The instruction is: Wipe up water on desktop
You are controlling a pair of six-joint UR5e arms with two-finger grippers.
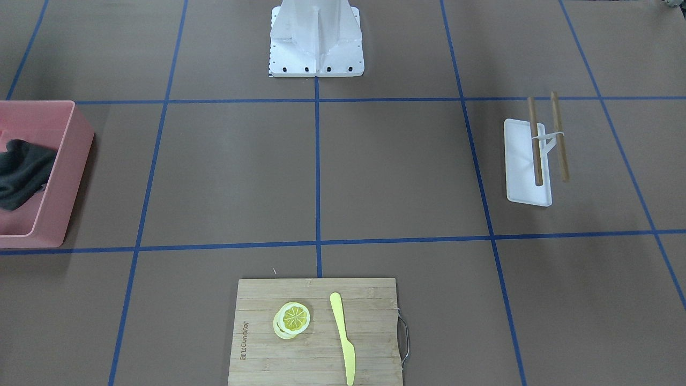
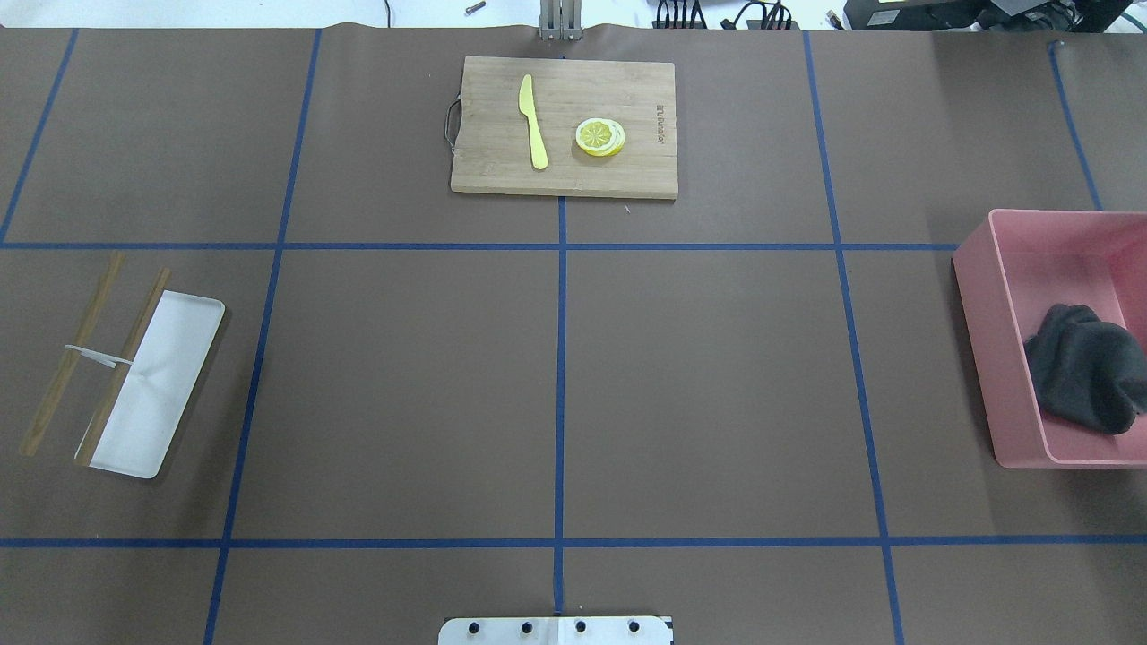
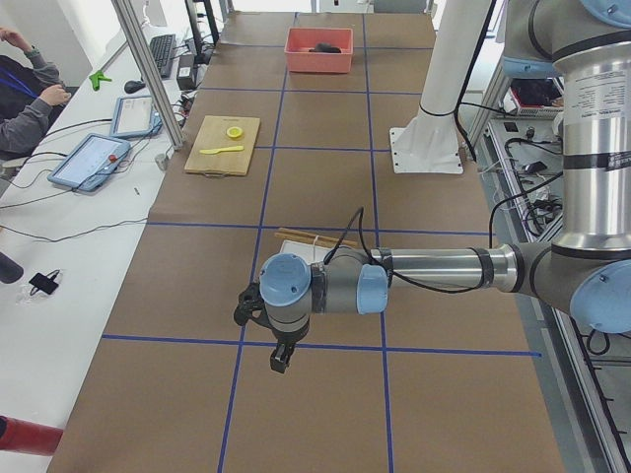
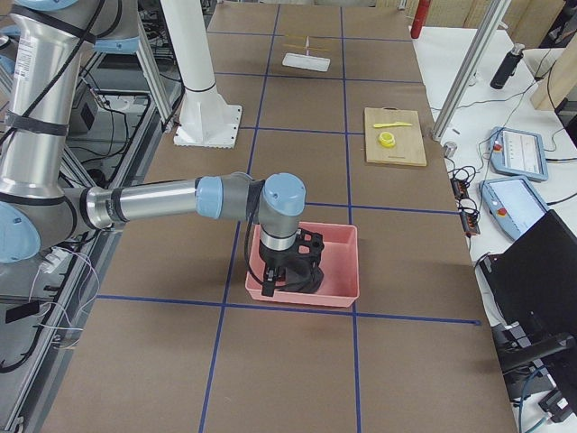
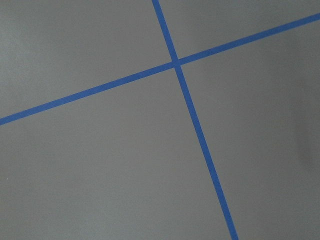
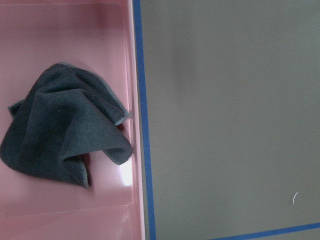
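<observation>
The desktop (image 2: 699,385) is matte brown with blue tape lines, and I see no water on it in any view. A crumpled dark grey cloth (image 2: 1084,367) lies in a pink bin (image 2: 986,305) at the right end; the right wrist view also shows the cloth (image 6: 65,135). My right gripper (image 4: 287,275) hangs over the bin and shows only in the exterior right view, so I cannot tell its state. My left gripper (image 3: 280,360) hangs over bare desktop near a tape crossing (image 5: 176,62). It shows only in the exterior left view, so I cannot tell its state.
A bamboo cutting board (image 2: 564,175) at the far middle carries a yellow knife (image 2: 533,121) and lemon slices (image 2: 599,136). A white tray (image 2: 170,376) with wooden chopsticks (image 2: 72,358) lies at the left. The robot's base (image 1: 316,43) stands at the near edge. An operator (image 3: 25,99) sits alongside.
</observation>
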